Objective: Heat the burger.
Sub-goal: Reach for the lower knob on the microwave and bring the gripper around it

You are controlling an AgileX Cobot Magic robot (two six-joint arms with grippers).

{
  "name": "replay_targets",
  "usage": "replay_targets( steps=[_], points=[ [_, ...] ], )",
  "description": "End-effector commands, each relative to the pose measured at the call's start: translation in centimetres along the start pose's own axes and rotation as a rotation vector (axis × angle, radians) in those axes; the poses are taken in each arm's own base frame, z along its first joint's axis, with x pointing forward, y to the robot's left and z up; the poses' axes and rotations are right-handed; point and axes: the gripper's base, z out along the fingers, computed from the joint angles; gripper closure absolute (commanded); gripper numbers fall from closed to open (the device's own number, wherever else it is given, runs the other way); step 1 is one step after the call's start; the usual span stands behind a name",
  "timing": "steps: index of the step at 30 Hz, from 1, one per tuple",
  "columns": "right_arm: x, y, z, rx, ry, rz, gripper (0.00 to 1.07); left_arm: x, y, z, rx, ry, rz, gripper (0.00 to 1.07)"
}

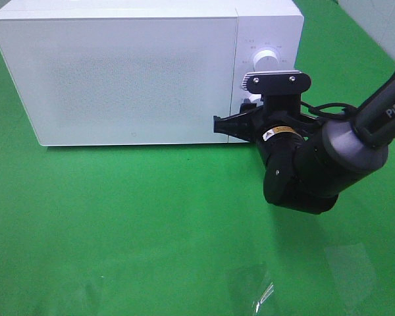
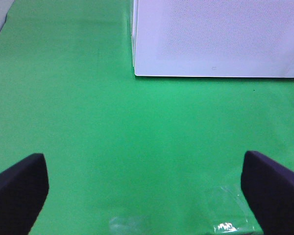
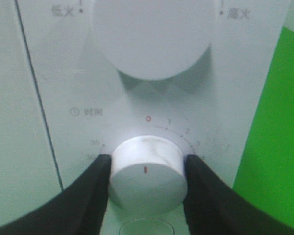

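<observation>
The burger is out of view. The white microwave [image 1: 118, 72] stands at the back of the green table with its door shut. My right gripper [image 1: 245, 118] is up against its control panel. In the right wrist view its two black fingers [image 3: 88, 196] press on both sides of the lower white timer knob [image 3: 147, 174], so the right gripper [image 3: 147, 169] is shut on it. The knob's red mark points up at the 0. My left gripper [image 2: 144, 191] hangs open over bare green cloth, in front of the microwave's [image 2: 215, 34] lower left corner.
A larger white power knob [image 3: 152, 34] sits above the timer knob. A shiny clear plastic patch [image 1: 257, 289] lies on the green cloth near the front edge. The right arm [image 1: 329, 158] reaches in from the right.
</observation>
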Motion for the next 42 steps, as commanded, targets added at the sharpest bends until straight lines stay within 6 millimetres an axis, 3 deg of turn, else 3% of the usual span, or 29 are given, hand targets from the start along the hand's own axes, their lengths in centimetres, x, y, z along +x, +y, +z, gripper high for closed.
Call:
replay_targets(
  steps=[1, 6, 12, 15, 16, 19, 21, 25, 32, 42],
  points=[
    [-1.9, 0.5, 0.5, -0.079, -0.141, 0.234, 0.99, 0.1, -0.1, -0.2, 0.000, -0.012, -0.006, 0.06],
    [-2.1, 1.0, 0.4, -0.143, -0.144, 0.381, 0.99, 0.1, -0.1, -0.2, 0.000, -0.012, -0.006, 0.06],
    [-2.3, 1.4, 0.4, -0.213, -0.114, 0.761, 0.99, 0.1, -0.1, -0.2, 0.000, -0.012, -0.006, 0.06],
    [-2.3, 1.4, 0.4, -0.226, -0.110, 0.806, 0.99, 0.1, -0.1, -0.2, 0.000, -0.012, -0.006, 0.06],
    [-2.4, 1.5, 0.3, -0.246, -0.104, 0.916, 0.99, 0.1, -0.1, -0.2, 0.000, -0.012, -0.006, 0.06],
    [-2.5, 1.6, 0.3, -0.272, -0.099, 1.025, 0.99, 0.1, -0.1, -0.2, 0.000, -0.012, -0.006, 0.06],
    [-2.5, 1.7, 0.3, -0.295, -0.067, 1.237, 0.99, 0.1, -0.1, -0.2, 0.000, -0.012, -0.006, 0.06],
    [-2.8, 1.6, 0.2, -0.321, -0.065, 1.415, 0.99, 0.1, -0.1, -0.2, 0.000, -0.012, -0.006, 0.06],
    [-3.2, 1.5, 0.1, -0.373, -0.080, 1.619, 0.99, 0.1, -0.1, -0.2, 0.000, -0.012, -0.006, 0.06],
    [-3.7, 1.5, 0.0, -0.414, -0.112, 1.678, 0.99, 0.1, -0.1, -0.2, 0.000, -0.012, -0.006, 0.06]
  ],
)
